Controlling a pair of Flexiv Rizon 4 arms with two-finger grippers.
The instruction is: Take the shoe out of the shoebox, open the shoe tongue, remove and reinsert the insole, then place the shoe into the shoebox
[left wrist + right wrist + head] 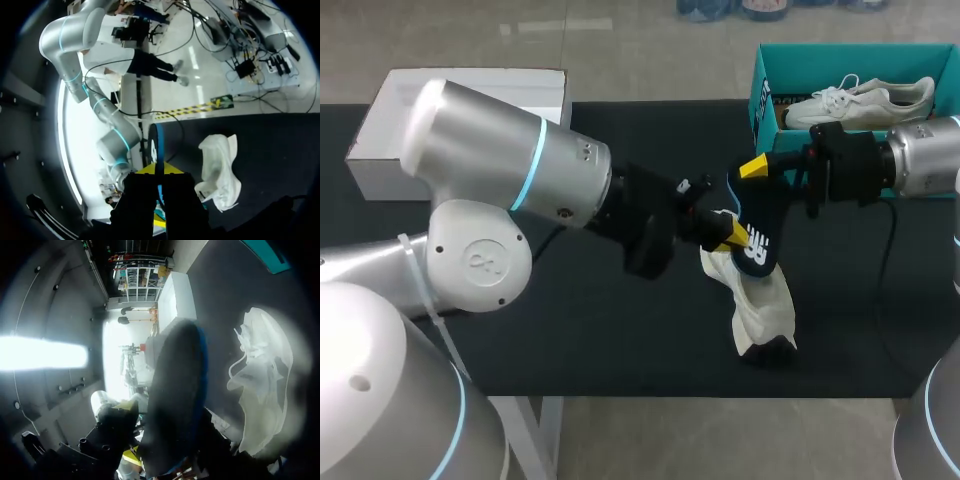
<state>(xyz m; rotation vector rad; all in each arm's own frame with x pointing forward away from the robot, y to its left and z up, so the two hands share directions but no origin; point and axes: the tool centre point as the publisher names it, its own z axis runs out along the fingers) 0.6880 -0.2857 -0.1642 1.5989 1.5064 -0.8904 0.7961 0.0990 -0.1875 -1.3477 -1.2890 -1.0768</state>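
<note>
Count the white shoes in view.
2. One shoe sits in the teal shoebox, far right; the other shoe lies on the table near the dark insole. No others show.

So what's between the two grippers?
The insole, held by the left gripper and the right gripper, as the head view shows.

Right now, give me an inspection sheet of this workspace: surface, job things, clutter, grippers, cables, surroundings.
Surface: black table.
Job's things: dark insole held in the air; white shoe lying on the table beneath it; teal shoebox holding a second shoe.
Clutter: white box at the far left.
Grippers: left gripper and right gripper both shut on the insole.
Cables: black cable trailing below the right arm.
Surroundings: grey floor, a person and lab equipment.
</note>
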